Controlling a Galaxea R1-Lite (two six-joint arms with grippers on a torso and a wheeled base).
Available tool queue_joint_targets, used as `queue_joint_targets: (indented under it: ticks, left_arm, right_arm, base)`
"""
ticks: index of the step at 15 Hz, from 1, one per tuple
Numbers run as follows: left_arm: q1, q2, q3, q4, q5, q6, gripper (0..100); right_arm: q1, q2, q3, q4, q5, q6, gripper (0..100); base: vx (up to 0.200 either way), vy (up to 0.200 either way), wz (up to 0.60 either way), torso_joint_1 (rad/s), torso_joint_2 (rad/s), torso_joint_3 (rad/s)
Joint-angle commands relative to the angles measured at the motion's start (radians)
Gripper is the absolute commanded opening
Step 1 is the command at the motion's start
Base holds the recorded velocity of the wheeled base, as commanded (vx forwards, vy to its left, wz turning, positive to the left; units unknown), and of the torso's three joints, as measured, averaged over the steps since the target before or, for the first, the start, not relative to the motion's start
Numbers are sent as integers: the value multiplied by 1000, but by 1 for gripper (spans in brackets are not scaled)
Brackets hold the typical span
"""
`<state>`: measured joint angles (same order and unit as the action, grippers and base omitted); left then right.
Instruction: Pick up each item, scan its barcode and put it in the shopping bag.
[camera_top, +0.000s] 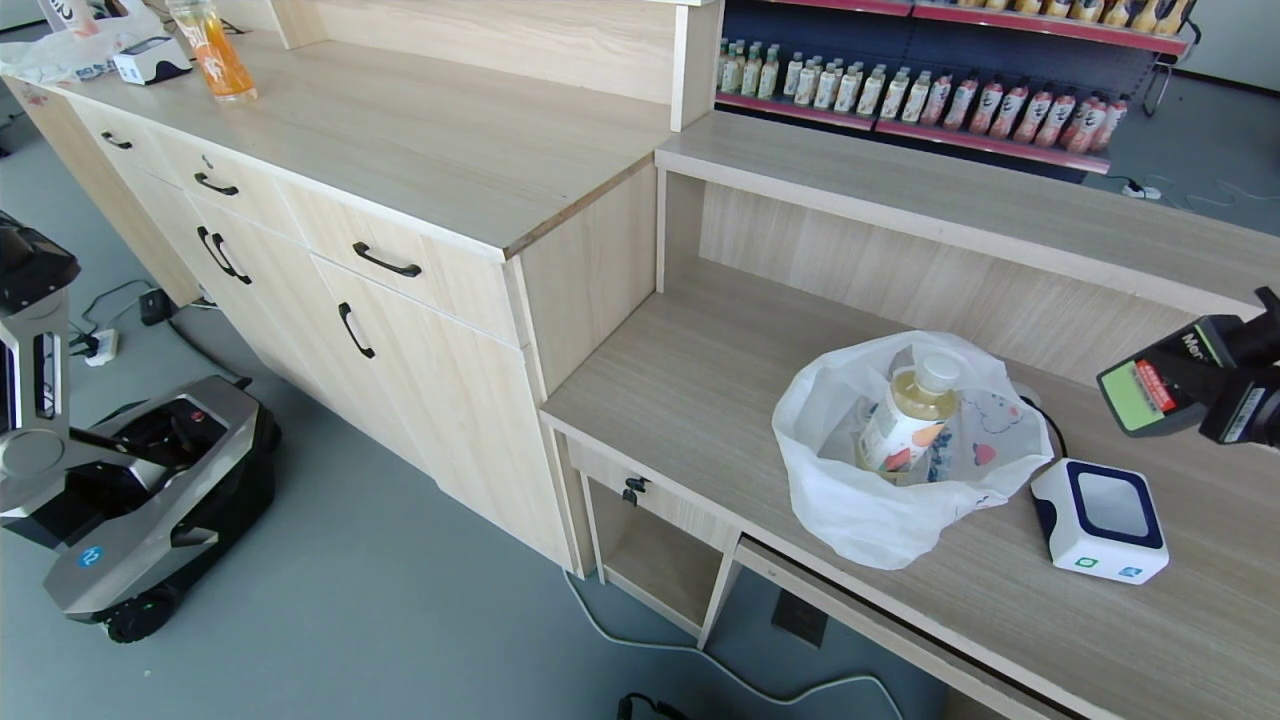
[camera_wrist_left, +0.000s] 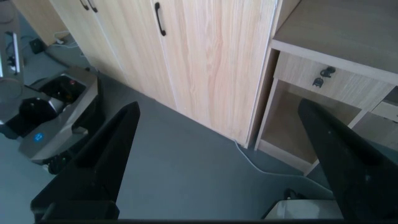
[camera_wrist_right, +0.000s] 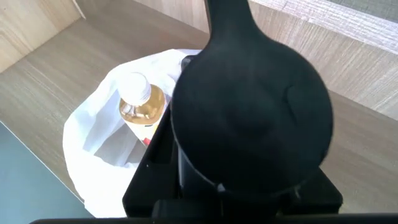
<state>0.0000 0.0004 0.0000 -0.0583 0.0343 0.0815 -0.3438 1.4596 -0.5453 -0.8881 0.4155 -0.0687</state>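
A white shopping bag (camera_top: 880, 500) stands open on the low wooden counter (camera_top: 700, 380). Inside it is a bottle (camera_top: 910, 415) of pale yellow drink with a white cap, the same bottle (camera_wrist_right: 140, 106) seen from the right wrist. A white and blue barcode scanner (camera_top: 1100, 520) sits just right of the bag. My right gripper (camera_top: 1220, 395) hangs above the counter's right end, shut on a black container (camera_top: 1150, 390) with a green end; that container (camera_wrist_right: 249, 118) sits high over the bag. My left gripper (camera_wrist_left: 217, 109) is open with nothing in it, high over the grey floor.
A taller counter (camera_top: 420, 140) with drawers stands to the left, carrying an orange drink bottle (camera_top: 212, 50) and a second scanner (camera_top: 150, 60). Shelves of bottles (camera_top: 900, 90) line the back. A cable (camera_top: 700, 655) trails on the floor under the low counter.
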Motion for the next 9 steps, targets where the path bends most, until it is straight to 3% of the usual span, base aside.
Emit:
queue_joint_targets:
  ticks: [1,3,9]
  left_arm:
    - [0,0,0,0,-1,-2,100]
    - [0,0,0,0,-1,0,100]
    - [0,0,0,0,-1,0,100]
  right_arm:
    - [8,44,8,-2,-1,-2,0]
    - [19,93,11,-3,-47,-3,0]
    - [160,275,-117,-15,-205,0,0]
  base:
    - [0,0,0,0,0,0]
    - [0,0,0,0,0,0]
    - [0,0,0,0,0,0]
